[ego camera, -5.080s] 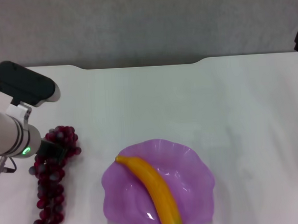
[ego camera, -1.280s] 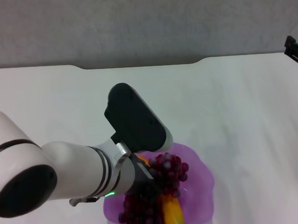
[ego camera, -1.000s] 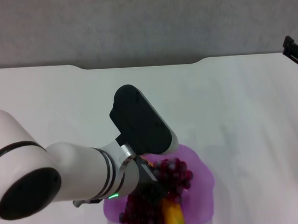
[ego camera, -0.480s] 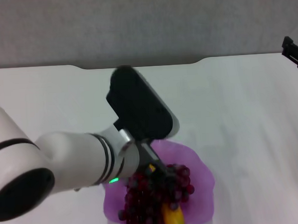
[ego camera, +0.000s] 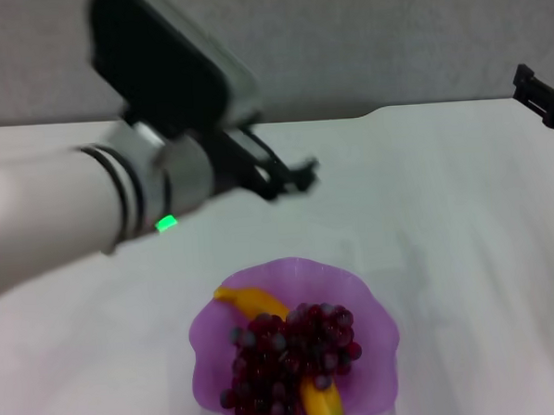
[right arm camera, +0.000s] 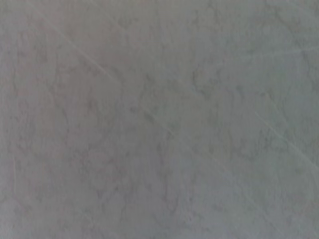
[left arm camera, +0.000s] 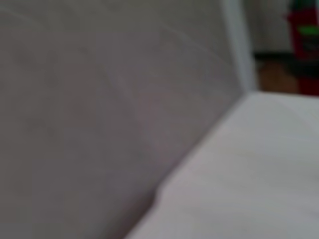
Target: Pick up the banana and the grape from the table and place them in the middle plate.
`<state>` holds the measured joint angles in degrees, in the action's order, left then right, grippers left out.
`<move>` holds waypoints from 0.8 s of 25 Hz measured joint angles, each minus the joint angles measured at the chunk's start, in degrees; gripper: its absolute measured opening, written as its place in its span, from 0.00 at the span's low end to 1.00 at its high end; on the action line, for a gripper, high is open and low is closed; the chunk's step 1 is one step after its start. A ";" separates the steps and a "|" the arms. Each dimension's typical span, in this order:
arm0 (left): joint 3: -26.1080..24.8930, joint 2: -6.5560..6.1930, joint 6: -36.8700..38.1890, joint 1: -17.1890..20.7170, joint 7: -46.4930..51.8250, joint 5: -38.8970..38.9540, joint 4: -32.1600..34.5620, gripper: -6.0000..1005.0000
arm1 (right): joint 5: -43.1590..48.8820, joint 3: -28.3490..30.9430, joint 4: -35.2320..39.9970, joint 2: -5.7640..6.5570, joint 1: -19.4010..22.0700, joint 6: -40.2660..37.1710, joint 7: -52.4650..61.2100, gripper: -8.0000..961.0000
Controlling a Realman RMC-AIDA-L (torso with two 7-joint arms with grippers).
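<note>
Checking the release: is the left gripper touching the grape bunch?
Apart. The head view shows the left gripper raised over bare table, well clear of the grape, which lies on the banana in the middle plate.

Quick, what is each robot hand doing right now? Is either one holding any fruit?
Left hand: lifted above the table, holding nothing; open or closed cannot be told.
Right hand: parked at the far right edge, holding no fruit; open or closed cannot be told.

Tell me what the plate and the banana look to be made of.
The middle plate: likely translucent purple plastic or glass, since the pale table tints through its wavy rim. The banana: smooth, evenly yellow-orange skin; real or plastic replica, I cannot tell.
</note>
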<state>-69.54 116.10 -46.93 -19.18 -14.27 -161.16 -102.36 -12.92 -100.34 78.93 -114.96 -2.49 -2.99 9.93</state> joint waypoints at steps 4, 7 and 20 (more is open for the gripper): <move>-5.44 0.03 8.27 1.70 -0.48 0.18 3.32 0.90 | 0.00 0.00 -0.02 0.00 -0.13 0.00 0.00 0.92; -8.43 0.06 14.72 3.28 -0.52 0.26 6.17 0.90 | 0.00 0.01 -0.15 0.01 -0.21 -0.14 0.00 0.92; -12.78 -0.27 45.34 10.14 0.01 6.77 21.50 0.90 | -0.32 0.53 -7.64 -0.02 -4.49 -5.36 0.40 0.92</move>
<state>-82.32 115.83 -1.59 -9.04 -14.26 -154.39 -80.85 -13.24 -99.80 71.29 -114.99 -6.98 -8.35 10.33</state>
